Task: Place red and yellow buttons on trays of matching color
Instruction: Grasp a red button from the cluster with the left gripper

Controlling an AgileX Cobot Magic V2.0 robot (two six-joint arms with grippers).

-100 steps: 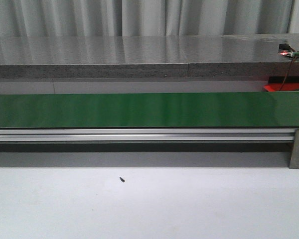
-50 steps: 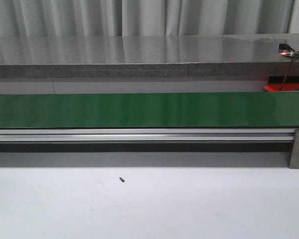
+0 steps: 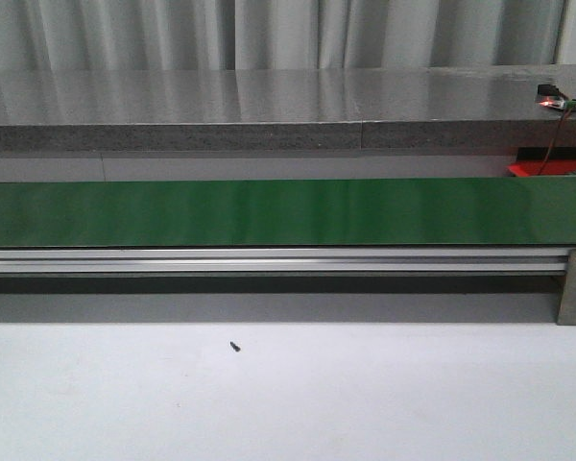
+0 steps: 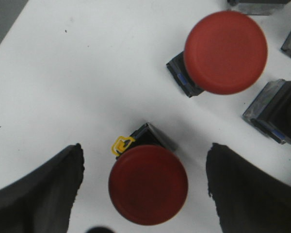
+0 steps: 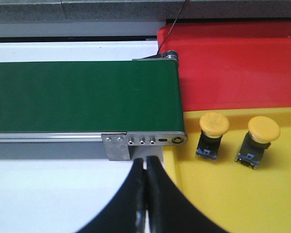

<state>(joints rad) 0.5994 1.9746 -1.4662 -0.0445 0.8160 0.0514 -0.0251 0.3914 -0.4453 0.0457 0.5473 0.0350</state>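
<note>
Left wrist view: the left gripper (image 4: 145,194) hangs over the white worktop (image 4: 77,73), its dark fingers (image 4: 43,189) spread wide apart on either side of a red button (image 4: 148,184) — lined up, it seems, to close on it. A second red button (image 4: 226,52) sits well apart, beside black switch bodies (image 4: 276,119) that could crowd a later grasp. Right wrist view: the right gripper (image 5: 146,194) has its fingers pressed together, empty, near the end of the green conveyor belt (image 5: 82,94). Two yellow buttons (image 5: 214,124) already stand on the yellow tray (image 5: 233,204); the red tray (image 5: 233,63) lies beyond, bare where visible.
</note>
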